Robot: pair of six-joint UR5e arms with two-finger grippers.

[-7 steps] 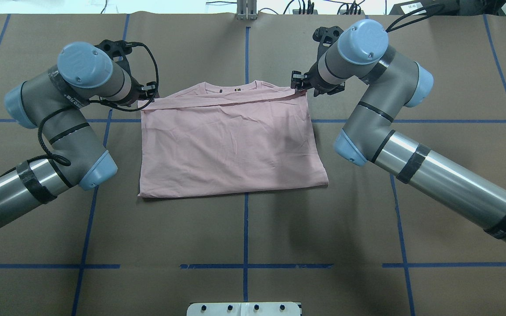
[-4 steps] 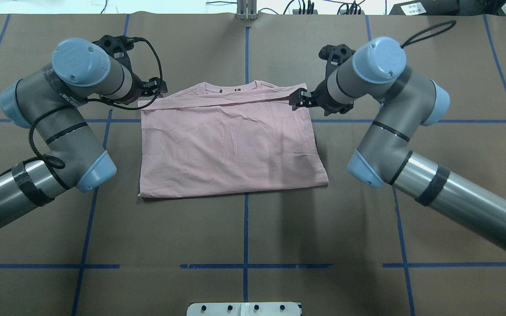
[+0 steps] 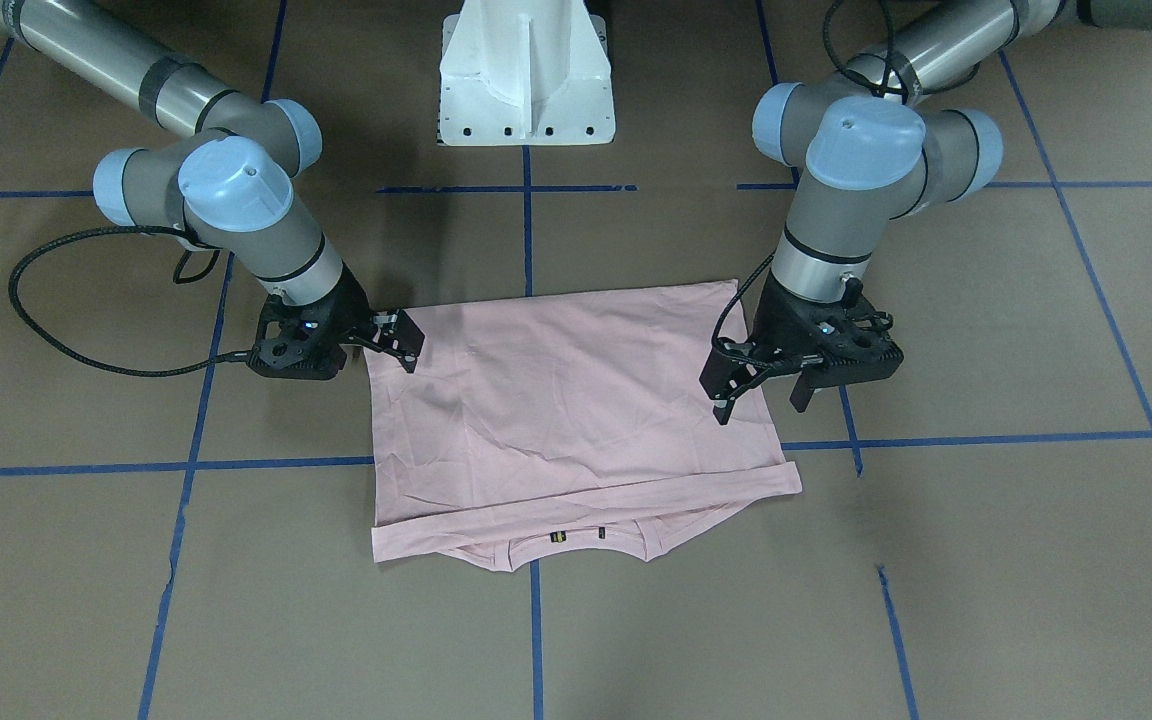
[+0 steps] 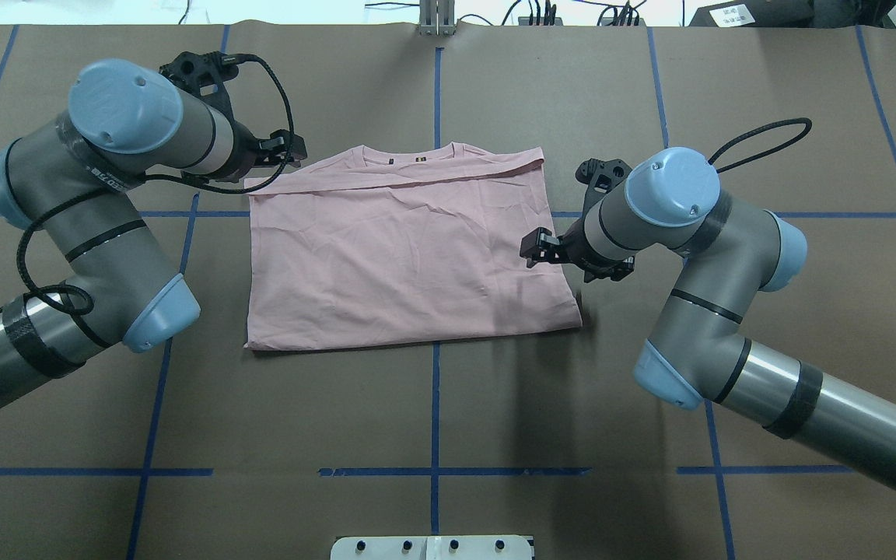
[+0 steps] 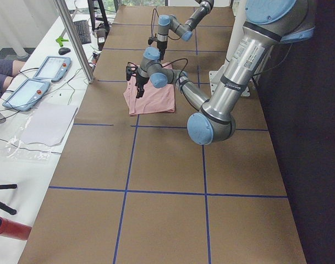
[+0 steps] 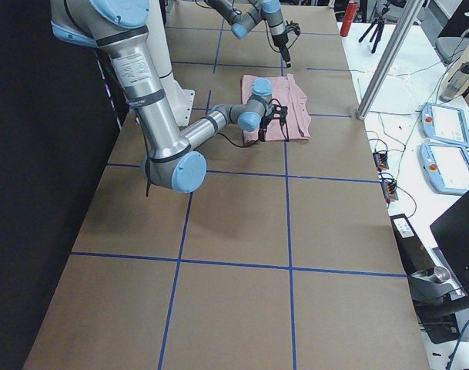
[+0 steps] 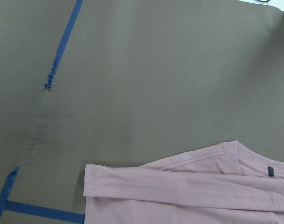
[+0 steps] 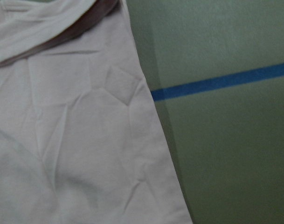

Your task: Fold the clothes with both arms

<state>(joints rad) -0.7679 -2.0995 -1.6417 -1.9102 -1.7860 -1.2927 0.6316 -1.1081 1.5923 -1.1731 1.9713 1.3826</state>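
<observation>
T-shirt point(image 4: 409, 257) lies folded flat at the middle of the counter point(image 4: 432, 404), collar toward the far edge. Left claw point(image 3: 758, 408) hangs above the shirt's left edge, jaws parted, holding nothing. Right claw point(image 4: 533, 249) hangs over the opposite edge, likewise parted and empty.

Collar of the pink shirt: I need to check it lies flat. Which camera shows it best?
Exterior front-facing: the collar lies nearest that camera, whole and unblocked. Overhead exterior shows it whole too, but farther off. The left wrist view catches only part, the right wrist view none clearly, and in the side views it is too small.
</observation>
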